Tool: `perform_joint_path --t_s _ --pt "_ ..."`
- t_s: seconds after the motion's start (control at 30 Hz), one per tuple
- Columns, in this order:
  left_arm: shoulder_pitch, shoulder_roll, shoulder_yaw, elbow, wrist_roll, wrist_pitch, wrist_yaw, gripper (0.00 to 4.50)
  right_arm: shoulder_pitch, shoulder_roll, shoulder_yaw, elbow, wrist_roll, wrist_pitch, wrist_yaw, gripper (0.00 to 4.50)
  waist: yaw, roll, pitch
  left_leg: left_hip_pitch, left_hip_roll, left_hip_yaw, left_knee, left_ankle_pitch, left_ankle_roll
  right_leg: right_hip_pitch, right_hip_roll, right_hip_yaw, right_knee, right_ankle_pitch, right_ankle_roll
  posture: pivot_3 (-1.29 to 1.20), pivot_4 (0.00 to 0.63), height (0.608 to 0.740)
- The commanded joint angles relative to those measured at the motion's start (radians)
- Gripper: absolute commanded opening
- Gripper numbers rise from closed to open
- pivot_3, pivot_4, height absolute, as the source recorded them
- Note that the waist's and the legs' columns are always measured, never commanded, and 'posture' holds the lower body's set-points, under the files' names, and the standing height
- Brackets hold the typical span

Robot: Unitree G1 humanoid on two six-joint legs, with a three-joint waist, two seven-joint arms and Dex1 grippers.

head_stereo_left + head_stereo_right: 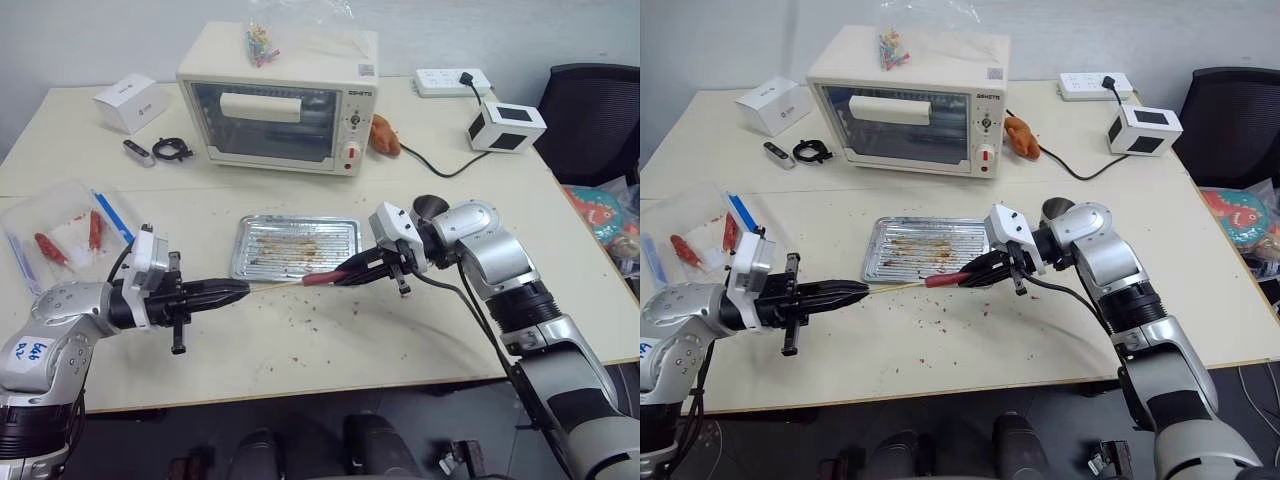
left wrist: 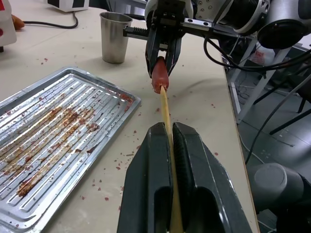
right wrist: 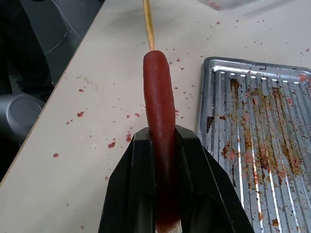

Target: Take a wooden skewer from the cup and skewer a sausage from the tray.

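My left gripper (image 1: 235, 290) is shut on the wooden skewer (image 1: 272, 285), held level above the table just in front of the tray (image 1: 250, 240). The skewer's tip meets the end of the red sausage (image 1: 325, 278), which my right gripper (image 1: 362, 270) is shut on. In the left wrist view the skewer (image 2: 165, 109) runs from between my fingers (image 2: 146, 184) into the sausage (image 2: 159, 80). The right wrist view shows the sausage (image 3: 159, 107) clamped lengthwise, with the skewer (image 3: 148, 24) entering its far end. The steel cup (image 2: 114, 37) stands behind my right wrist, partly hidden in the eye views.
A toaster oven (image 1: 275, 100) stands at the back, a white-and-black cube device (image 1: 505, 126) and a power strip (image 1: 452, 80) to its right. A clear plastic container (image 1: 60, 235) with red sausages and blue sticks sits at the left. Red crumbs dot the table front.
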Motion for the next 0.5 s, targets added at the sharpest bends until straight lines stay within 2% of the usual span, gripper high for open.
perform_joint_path --t_s 0.03,0.5 --pt "-0.009 -0.008 0.000 -0.028 -0.020 -0.004 -0.002 0.00 -0.002 0.006 -0.023 -0.029 0.018 0.003 0.004 0.24 0.000 0.000 0.000 0.000 0.000 0.000 0.000 0.000 0.000 0.000 0.000 0.000 0.000 0.000 0.000 0.00 0.150 0.740" --pt "-0.069 -0.055 -0.067 -0.007 0.017 -0.024 0.014 0.00 -0.003 0.042 -0.007 -0.104 0.043 0.032 0.005 0.24 0.001 0.000 0.000 0.000 0.000 0.000 0.000 0.000 0.000 0.000 0.000 0.000 0.000 0.000 0.000 0.00 0.150 0.740"
